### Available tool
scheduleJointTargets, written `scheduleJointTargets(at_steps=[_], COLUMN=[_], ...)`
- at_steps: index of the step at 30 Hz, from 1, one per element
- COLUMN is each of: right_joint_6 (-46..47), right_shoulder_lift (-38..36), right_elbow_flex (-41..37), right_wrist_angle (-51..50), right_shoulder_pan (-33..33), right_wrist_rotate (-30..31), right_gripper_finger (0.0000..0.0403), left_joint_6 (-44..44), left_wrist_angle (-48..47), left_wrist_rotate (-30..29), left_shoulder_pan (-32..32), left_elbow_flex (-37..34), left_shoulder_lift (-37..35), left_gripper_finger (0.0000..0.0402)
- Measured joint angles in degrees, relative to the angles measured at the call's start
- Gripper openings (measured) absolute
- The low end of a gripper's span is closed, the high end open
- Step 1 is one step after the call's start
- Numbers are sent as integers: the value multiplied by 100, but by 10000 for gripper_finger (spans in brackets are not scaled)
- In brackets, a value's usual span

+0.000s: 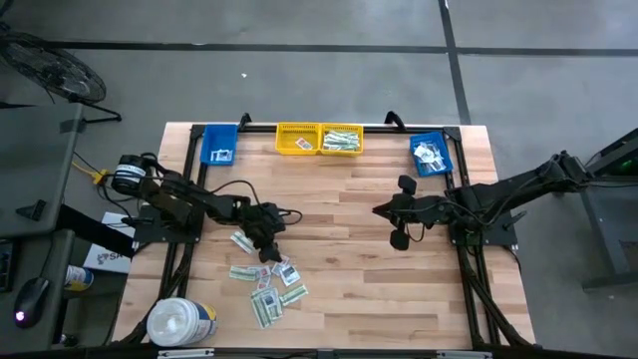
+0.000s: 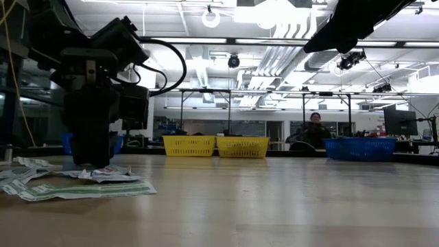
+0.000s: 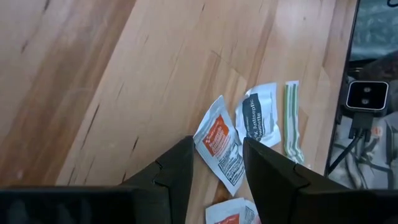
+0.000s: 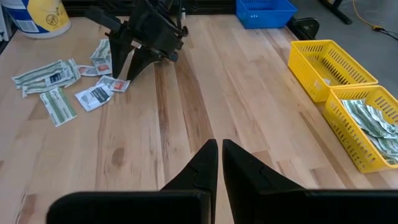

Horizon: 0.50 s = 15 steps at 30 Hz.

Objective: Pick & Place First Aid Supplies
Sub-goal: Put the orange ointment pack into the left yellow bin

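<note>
I am holding the left gripper (image 1: 267, 251) low over the near-left part of the wooden table (image 1: 359, 199), right at the far edge of the scattered first aid supplies (image 1: 267, 289). Its fingers (image 3: 177, 171) are standing partly apart, gripping nothing, and a red-marked packet (image 3: 219, 149) is lying on the wood in the gap between them. In the left wrist view that packet is running lengthwise along the gap, one end poking out past the fingertips, so the jaws are set to close across its short side. Beside it a white packet with dark print (image 3: 261, 115) is lying close, its edge about touching the red-marked one, and a green-striped strip (image 3: 291, 121) is lying just past that, roughly parallel.

The left arm is reaching in from the table's left edge, bent at the elbow, wrist pitched down so the gripper points at the tabletop; the low view is showing it just above the packets.

The right gripper (image 1: 401, 214) is waiting with fingers shut, hovering over the middle-right of the table, well apart from the pile, so the left arm is plainly the nearer one.

I am judging this a descent onto the red-marked packet; its flatness and the touching neighbour could make a clean single pick awkward.
</note>
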Motion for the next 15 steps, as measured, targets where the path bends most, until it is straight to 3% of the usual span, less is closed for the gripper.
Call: scheduleJointTargets(at_steps=[15], right_joint_6=[100], right_shoulder_lift=[257], right_elbow_flex=[0], right_wrist_angle=[-20], right_shoulder_pan=[0], right_wrist_rotate=[-19], right_gripper_finger=[16], left_joint_6=[15], left_wrist_angle=[149], left_wrist_rotate=[-233], left_shoulder_pan=[-9], left_elbow_flex=[-14], left_shoulder_lift=[-2], left_gripper_finger=[142])
